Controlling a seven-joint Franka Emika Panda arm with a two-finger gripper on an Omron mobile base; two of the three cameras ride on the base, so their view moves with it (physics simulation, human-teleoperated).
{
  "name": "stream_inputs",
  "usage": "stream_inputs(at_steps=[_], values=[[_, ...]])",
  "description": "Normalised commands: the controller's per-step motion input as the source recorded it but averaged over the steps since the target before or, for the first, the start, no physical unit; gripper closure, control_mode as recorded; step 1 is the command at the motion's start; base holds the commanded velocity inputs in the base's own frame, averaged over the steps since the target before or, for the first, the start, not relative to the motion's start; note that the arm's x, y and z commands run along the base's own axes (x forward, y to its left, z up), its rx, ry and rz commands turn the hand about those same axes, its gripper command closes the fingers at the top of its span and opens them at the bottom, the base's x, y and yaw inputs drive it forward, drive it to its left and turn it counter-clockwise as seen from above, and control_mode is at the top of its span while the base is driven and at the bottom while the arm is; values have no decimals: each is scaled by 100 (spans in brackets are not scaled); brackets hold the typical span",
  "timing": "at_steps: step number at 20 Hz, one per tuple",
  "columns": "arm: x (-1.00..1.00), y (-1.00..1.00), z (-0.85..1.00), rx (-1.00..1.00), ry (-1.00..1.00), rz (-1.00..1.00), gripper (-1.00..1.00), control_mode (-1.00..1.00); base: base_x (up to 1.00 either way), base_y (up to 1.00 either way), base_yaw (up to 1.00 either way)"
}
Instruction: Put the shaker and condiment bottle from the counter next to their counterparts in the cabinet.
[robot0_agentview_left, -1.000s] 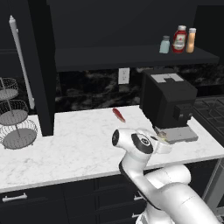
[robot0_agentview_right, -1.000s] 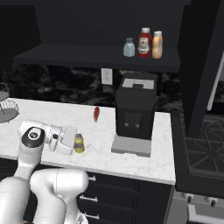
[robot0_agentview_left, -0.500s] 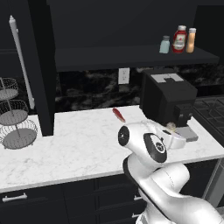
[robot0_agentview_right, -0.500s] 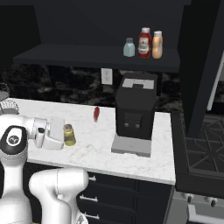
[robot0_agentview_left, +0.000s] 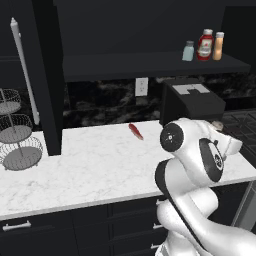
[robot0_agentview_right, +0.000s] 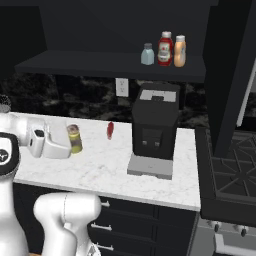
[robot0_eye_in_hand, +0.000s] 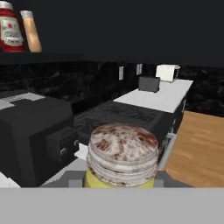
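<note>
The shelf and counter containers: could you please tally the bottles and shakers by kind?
Bottles: 2, the red bottle and the condiment bottle, both in the cabinet.
Shakers: 2, the pale blue-grey shaker beside them, and the shaker at the gripper.
Total: 4

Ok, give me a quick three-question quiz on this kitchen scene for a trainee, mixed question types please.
1. True or false: the orange condiment bottle already stands on the cabinet shelf beside the red bottle.
2. Multiple choice: what is the gripper holding? A) the pale blue-grey shaker B) the yellow-green shaker C) nothing
3. Fill in: the small red item lies on the counter between the held shaker and the black ______.

Key: 1 true. 2 B. 3 coffee machine.
</note>
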Motion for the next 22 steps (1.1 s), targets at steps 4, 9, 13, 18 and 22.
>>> stream_inputs(at_steps=[4,9,13,18,22], values=[[-53,-8,87,1,-16,11,100,-100,0,0,0],[-42,0,96,0,-11,9,100,-100,0,0,0],[-5,-2,100,1,-1,9,100,-100,0,0,0],[0,0,64,0,-5,10,100,-100,0,0,0],[16,21,-1,-8,5,10,100,-100,0,0,0]])
